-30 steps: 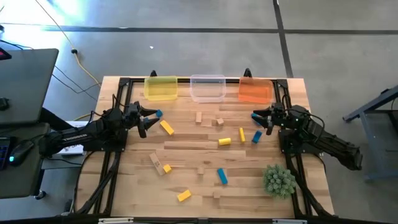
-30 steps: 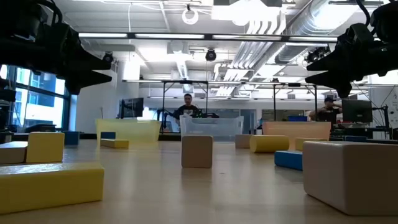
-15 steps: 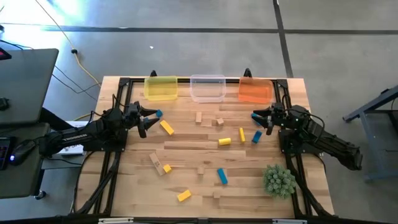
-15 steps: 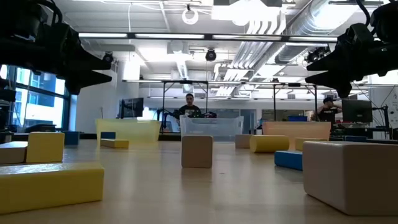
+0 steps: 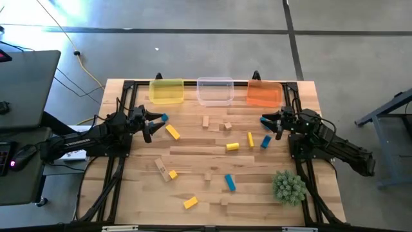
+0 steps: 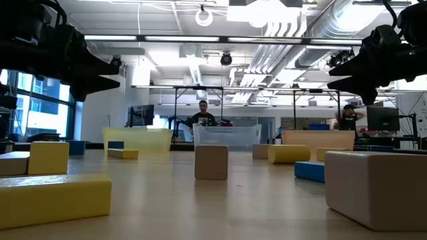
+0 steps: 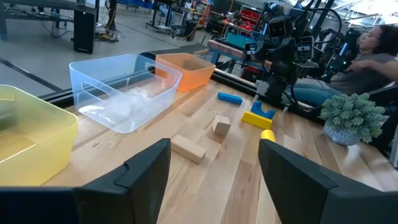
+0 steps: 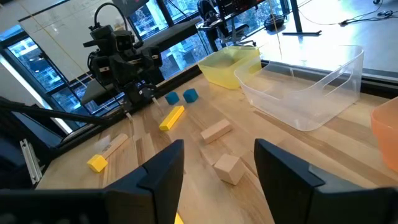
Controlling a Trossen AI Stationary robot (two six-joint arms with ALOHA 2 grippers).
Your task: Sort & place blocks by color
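Observation:
Small blocks lie scattered flat on the wooden table (image 5: 193, 154): blue ones (image 5: 230, 182), yellow ones (image 5: 172, 132) and plain wood ones (image 5: 206, 121). My left gripper (image 5: 153, 122) hovers open at the table's left side, next to a blue cube (image 5: 164, 118), with nothing between its fingers (image 7: 146, 177). My right gripper (image 5: 269, 122) hovers open at the right side near a blue block (image 5: 265, 119), its fingers (image 8: 283, 171) also with nothing between them. Both stand above the tabletop in the low view, the left gripper (image 6: 100, 73) and the right gripper (image 6: 340, 70).
A yellow bin (image 5: 167, 91), a clear bin (image 5: 215, 91) and an orange bin (image 5: 264, 94) stand in a row along the far edge. A spiky green plant ball (image 5: 288, 187) sits at the near right. People work beyond the table (image 6: 202, 115).

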